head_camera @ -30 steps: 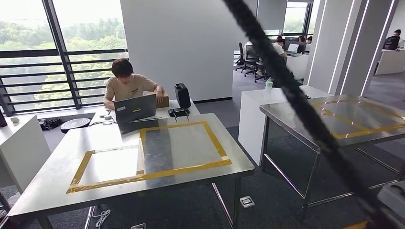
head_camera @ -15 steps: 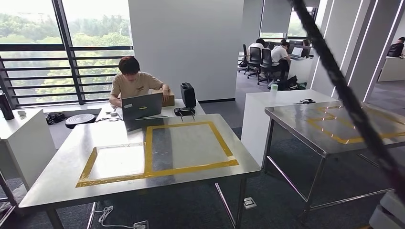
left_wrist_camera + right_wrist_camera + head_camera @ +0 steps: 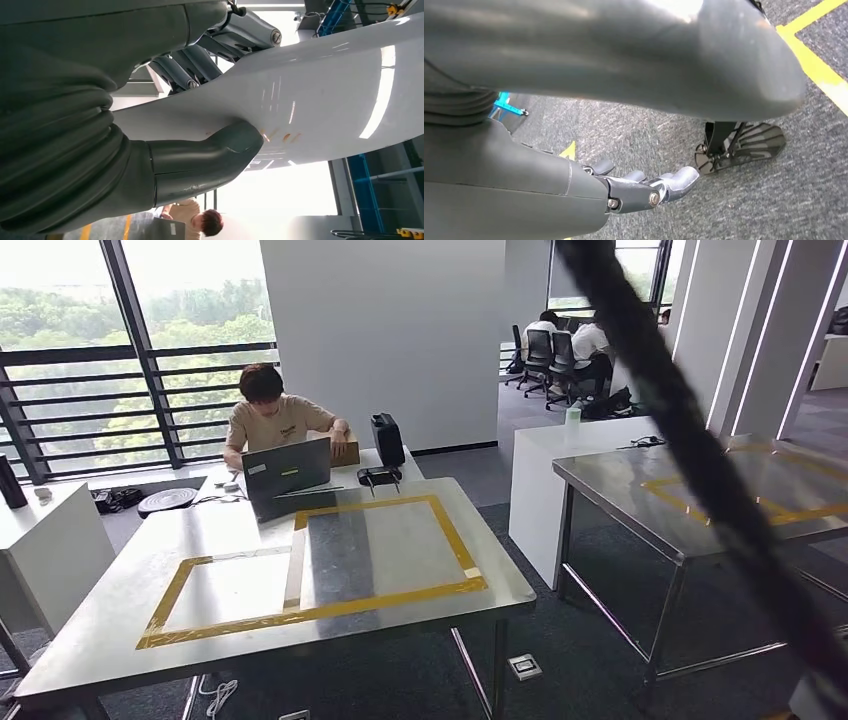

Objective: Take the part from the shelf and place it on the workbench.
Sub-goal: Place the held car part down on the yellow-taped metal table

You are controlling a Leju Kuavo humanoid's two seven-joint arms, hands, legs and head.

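Open-plan office: a steel tabletop (image 3: 130, 630) marked with yellow tape (image 3: 320, 605) lies ahead at twelve o'clock, a seated person (image 3: 275, 420) behind it. The left hand (image 3: 165, 125) clamps the long white part (image 3: 320, 100), thumb under, fingers over. The right hand (image 3: 644, 187) hangs near the floor, fingers loosely curled, holding nothing.
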